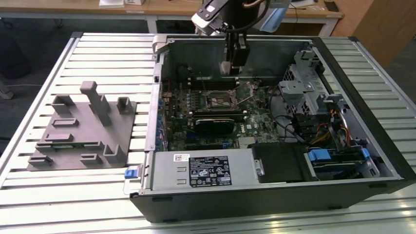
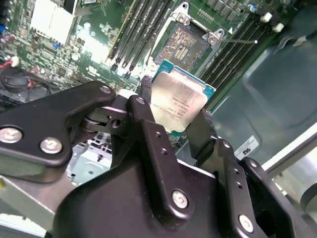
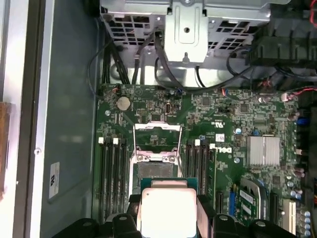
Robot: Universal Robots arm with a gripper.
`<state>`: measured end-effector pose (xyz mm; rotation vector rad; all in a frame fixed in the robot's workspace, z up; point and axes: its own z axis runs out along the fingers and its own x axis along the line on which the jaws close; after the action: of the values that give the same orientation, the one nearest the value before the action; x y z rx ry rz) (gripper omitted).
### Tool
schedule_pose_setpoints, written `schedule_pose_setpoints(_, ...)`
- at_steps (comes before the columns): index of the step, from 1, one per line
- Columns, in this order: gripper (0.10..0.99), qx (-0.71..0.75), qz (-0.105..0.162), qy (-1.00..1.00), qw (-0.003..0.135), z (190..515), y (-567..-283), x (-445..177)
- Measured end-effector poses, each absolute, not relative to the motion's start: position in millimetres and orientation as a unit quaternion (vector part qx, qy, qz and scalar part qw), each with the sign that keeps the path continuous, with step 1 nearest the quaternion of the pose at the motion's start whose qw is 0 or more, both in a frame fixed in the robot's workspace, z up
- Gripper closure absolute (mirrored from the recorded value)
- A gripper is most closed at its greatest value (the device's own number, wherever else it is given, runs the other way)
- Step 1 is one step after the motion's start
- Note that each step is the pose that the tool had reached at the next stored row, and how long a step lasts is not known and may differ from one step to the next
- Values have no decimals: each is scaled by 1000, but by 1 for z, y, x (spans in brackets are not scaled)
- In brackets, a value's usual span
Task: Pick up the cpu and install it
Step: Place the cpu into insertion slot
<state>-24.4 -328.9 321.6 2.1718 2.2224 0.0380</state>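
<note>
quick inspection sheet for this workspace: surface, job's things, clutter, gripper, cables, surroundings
surface: slatted metal table bearing an open computer case
job's things: cpu held above the motherboard, not yet seated; socket open and bare
clutter: grey fixture block on the table, at the exterior view's left of the case
grippers: gripper shut on the cpu's edges
cables: black cables by the drive cage; coloured wires inside the case
surroundings: wooden desks beyond the table
</note>
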Motion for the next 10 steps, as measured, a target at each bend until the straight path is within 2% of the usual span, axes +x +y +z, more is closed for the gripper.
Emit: schedule_pose_setpoints(10,557,699,12,715,17,306,-329,-24)
